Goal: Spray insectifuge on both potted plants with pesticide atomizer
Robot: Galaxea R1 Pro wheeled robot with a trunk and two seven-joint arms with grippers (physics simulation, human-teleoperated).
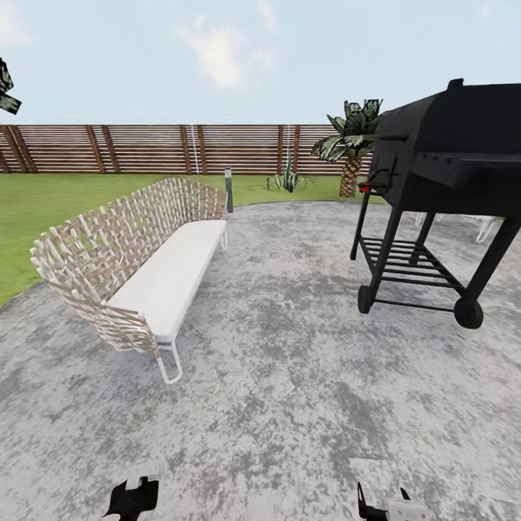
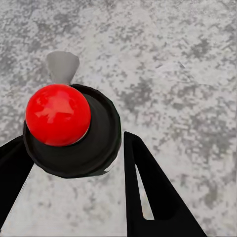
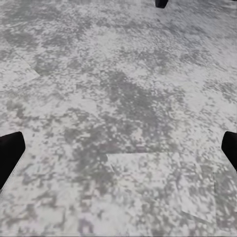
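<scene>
The pesticide atomizer (image 2: 58, 113) sits between the black fingers of my left gripper (image 2: 74, 143), which is shut on its dark body; its red round top and a grey nozzle face the camera. In the head view the left gripper (image 1: 132, 499) hangs low over the grey patio at the bottom edge, and the right gripper (image 1: 387, 509) is beside it. Over bare paving, the right gripper (image 3: 121, 148) stands open with nothing in it. One potted plant (image 1: 287, 179), a low green rosette, stands far off on the lawn by the brown fence (image 1: 145, 148).
A woven bench (image 1: 145, 260) with a white cushion stands on the patio to the left. A black wheeled grill (image 1: 441, 181) stands to the right. A grey bollard lamp (image 1: 229, 189) and a palm (image 1: 351, 148) flank the plant. Open paving runs between bench and grill.
</scene>
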